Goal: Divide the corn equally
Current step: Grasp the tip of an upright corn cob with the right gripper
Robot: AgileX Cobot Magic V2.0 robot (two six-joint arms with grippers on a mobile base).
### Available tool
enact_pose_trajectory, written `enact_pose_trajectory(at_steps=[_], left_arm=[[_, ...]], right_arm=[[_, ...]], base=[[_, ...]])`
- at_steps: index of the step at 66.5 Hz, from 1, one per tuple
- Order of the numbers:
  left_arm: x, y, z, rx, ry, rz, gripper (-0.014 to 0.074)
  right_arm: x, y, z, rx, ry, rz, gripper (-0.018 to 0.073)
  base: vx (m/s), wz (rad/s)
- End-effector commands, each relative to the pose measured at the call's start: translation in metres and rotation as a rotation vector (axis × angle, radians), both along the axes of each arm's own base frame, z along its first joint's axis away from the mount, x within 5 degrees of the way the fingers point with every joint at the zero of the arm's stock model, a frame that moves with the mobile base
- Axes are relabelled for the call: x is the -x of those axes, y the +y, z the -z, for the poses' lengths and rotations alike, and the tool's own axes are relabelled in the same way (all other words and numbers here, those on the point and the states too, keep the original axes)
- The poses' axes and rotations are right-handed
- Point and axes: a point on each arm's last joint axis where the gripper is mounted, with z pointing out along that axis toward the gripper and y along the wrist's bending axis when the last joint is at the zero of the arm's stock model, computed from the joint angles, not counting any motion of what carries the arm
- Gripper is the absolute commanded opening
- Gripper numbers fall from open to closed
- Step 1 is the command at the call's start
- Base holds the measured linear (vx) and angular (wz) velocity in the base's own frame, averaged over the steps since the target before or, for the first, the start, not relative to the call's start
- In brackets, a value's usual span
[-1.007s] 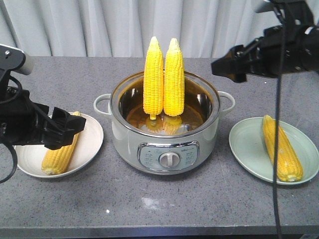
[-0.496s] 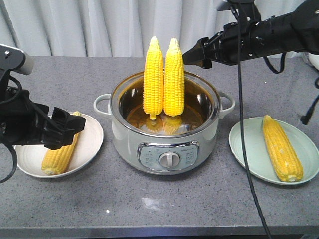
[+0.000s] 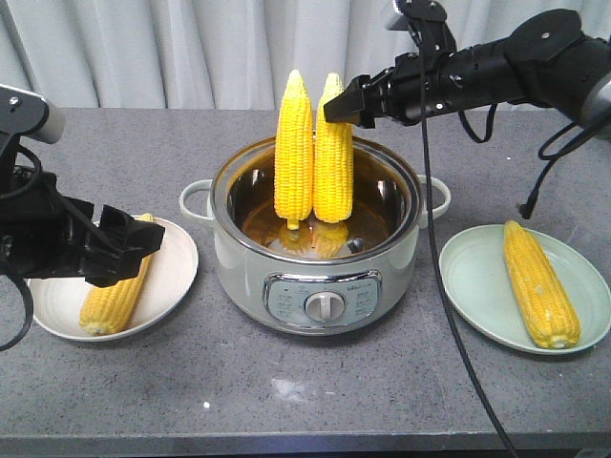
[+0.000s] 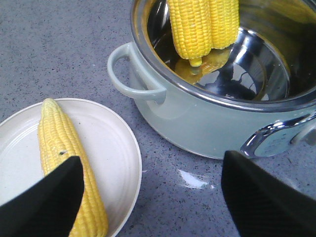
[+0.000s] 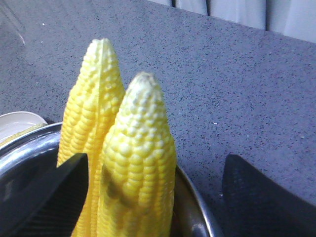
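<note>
Two corn cobs stand upright, side by side, in the pale green cooker pot [image 3: 316,250]: the left cob [image 3: 293,148] and the right cob [image 3: 333,153]. My right gripper [image 3: 346,105] is open at the right cob's upper part; in the right wrist view that cob [image 5: 137,163] sits between its spread fingers [image 5: 49,195]. A third cob [image 3: 115,291] lies on the white plate [image 3: 172,277], a fourth [image 3: 539,283] on the green plate [image 3: 477,286]. My left gripper [image 3: 129,246] hangs open above the white plate, holding nothing; the plated cob [image 4: 69,163] shows under its left finger.
The pot stands mid-table with side handles [image 3: 196,200] and a front control knob [image 3: 326,305]. A black cable [image 3: 434,258] hangs from the right arm across the pot's right side. Grey curtains close off the back. The table's front edge runs along the bottom.
My right arm has swung left from the table's right side to the upright right cob, its open fingers now around the cob's top. The left arm and all cobs have stayed put.
</note>
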Motion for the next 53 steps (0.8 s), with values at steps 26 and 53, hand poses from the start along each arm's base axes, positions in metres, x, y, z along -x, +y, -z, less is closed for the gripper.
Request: enact_pose_trajectory(at_steps=[26,53], left_arm=[[0.0013,-0.0019,-0.0171,0.054,-0.091,0.002,0.0559],[0.0013,-0.0019,-0.0171,0.054,-0.091,0.002,0.0559]], right_arm=[[-0.0001,0.0073,-0.0261,-0.104,-0.118,-0.078,0.0463],[0.0044,0.0103,-0.0267,-0.116,-0.113,-0.138,0.0371]], base=[[0.0,0.0],[0.0,0.0]])
